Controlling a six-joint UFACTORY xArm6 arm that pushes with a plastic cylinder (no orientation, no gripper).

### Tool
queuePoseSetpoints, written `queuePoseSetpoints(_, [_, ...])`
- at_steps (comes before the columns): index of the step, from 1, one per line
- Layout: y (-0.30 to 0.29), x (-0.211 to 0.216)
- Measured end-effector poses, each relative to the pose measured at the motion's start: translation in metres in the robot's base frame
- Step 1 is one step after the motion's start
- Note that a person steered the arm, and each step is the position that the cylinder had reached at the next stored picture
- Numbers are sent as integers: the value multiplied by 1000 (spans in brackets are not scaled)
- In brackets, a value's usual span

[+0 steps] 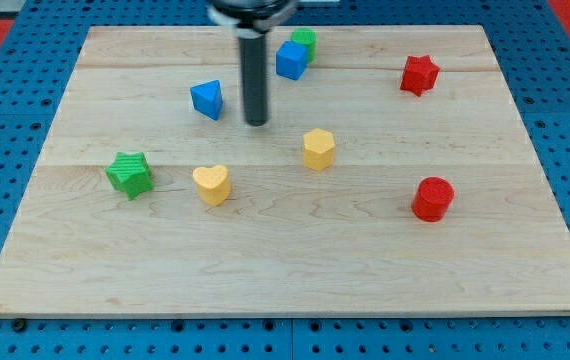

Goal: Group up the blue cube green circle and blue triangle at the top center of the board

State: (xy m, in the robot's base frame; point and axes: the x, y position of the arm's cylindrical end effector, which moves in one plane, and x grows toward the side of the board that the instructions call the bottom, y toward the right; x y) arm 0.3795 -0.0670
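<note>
The blue cube (291,60) sits near the view's top centre, touching the green circle (304,41) just behind it. The blue triangle (207,99) lies to their lower left. My tip (256,122) rests on the board right of the blue triangle, with a gap between them, and below left of the blue cube. The dark rod rises straight up from it to the view's top edge.
A green star (130,174) lies at the left, a yellow heart (211,185) and a yellow hexagon (318,149) in the middle, a red star (418,74) at the upper right, and a red cylinder (432,198) at the right. The wooden board (285,270) lies on a blue pegboard.
</note>
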Motion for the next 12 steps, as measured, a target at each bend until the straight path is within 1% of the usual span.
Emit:
queuePoseSetpoints(1, [-69,-11])
queuePoseSetpoints(2, [-51,-35])
queuePoseSetpoints(3, [-25,-31])
queuePoseSetpoints(7, [9,-34])
queuePoseSetpoints(9, [86,-35])
queuePoseSetpoints(10, [83,-35])
queuePoseSetpoints(11, [76,-48])
queuePoseSetpoints(12, [30,-56])
